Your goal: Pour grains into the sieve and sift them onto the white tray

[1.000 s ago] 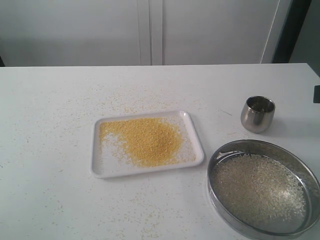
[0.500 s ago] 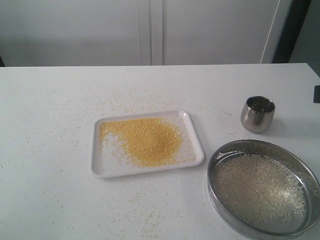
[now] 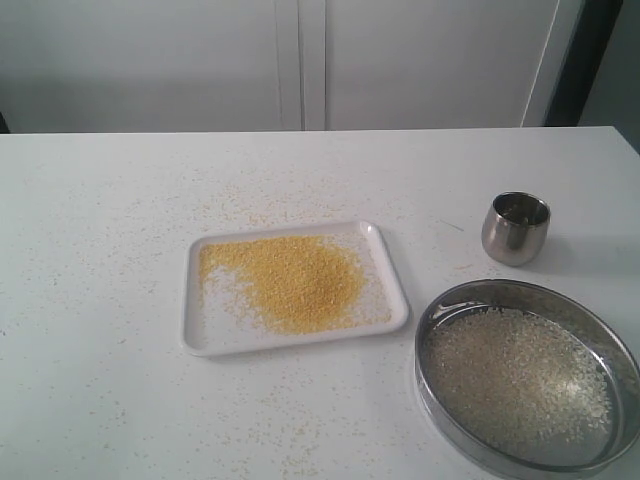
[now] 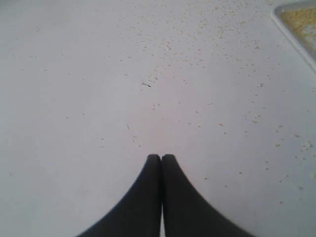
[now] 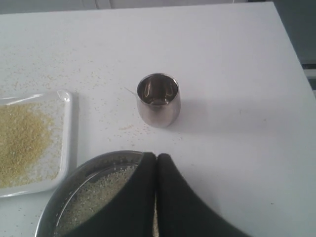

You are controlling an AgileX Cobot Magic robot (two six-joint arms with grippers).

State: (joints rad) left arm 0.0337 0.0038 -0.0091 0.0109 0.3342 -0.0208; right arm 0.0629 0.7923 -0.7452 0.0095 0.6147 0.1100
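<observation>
Grains [image 3: 295, 282] of fine golden-yellow lie heaped in the white tray [image 3: 188, 300] at the middle of the desk [image 3: 100, 250], with stray bits scattered around it. Paler whitish granules [image 3: 515, 385] cover the mesh of the sieve [image 3: 422, 395], just beside the tray's near right corner. A small steel cup [image 3: 515, 228] stands upright beyond the sieve, apart from it. The left gripper [image 4: 161, 157] hangs over speckled desk, jaws pressed together on nothing. The right gripper [image 5: 156, 156], above the sieve's edge, is likewise closed and empty.
</observation>
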